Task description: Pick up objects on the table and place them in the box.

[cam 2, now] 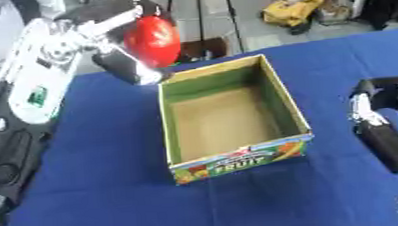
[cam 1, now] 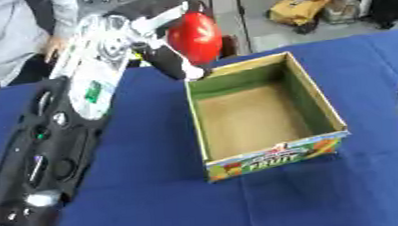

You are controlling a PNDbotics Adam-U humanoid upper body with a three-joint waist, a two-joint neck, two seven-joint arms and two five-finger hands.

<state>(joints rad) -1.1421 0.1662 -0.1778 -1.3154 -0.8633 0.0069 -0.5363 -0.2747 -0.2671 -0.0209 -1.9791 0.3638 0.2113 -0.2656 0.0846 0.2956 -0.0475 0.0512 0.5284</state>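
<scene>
A surface (cam 1: 156, 198) covered in deep blue cloth fills most of the view. Near its middle stands an open cardboard box (cam 1: 264, 115) with green inner walls, a bare brown floor, and a colourful front panel printed with the word "FRUIT"; nothing lies inside it. The robot's left arm, black and silver with a green label, reaches in from the lower left and stretches up toward the far side of the surface. Its left robot hand (cam 1: 164, 34) has its fingers curled round a shiny red rounded object (cam 1: 194, 37), held in the air just beyond the box's far left corner, above the rim and not over the inside. The right robot hand (cam 2: 380, 122) shows at the right edge, well apart from the box, raised well above the cloth with fingers relaxed and holding nothing.
</scene>
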